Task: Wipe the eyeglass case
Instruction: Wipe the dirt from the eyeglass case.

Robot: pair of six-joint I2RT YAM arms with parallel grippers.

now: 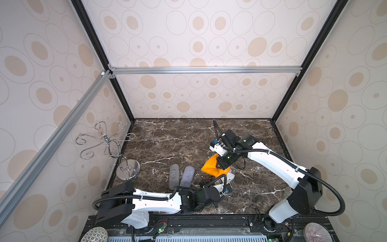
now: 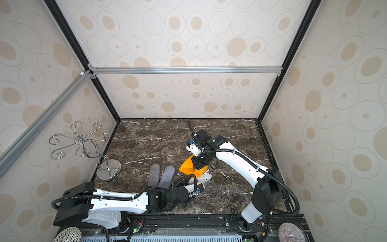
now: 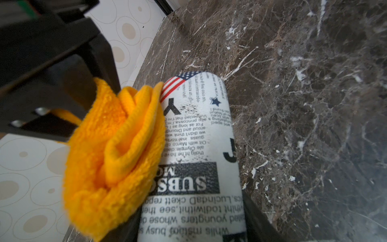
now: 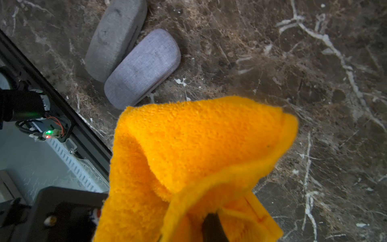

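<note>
The left gripper [image 3: 191,218] clamps the near end of a newspaper-print eyeglass case [image 3: 194,146], a dark finger [image 3: 254,218] showing on either side of it in the left wrist view. The case, printed with black headlines, a blue star and a stars-and-stripes corner, points away from the gripper over the dark marble tabletop [image 1: 167,142]. Whether its far end rests on the stone cannot be told.

In both top views the case [image 1: 230,175] sits near the front middle of the table, half hidden under the right arm's load. The right gripper [image 1: 218,167] reaches down from above with its fingers pinched on a bunched orange cloth [image 4: 199,146]. The folds of the cloth [image 3: 109,157] press against one long side of the case and cover part of its print.

Two plain cases lie side by side and touching on the marble, just beside the left arm's wrist: a darker grey case [image 1: 174,176] and a lighter grey case [image 1: 187,176]. A chrome hook stand [image 1: 128,170] stands at the table's left edge, well apart from the work.
</note>
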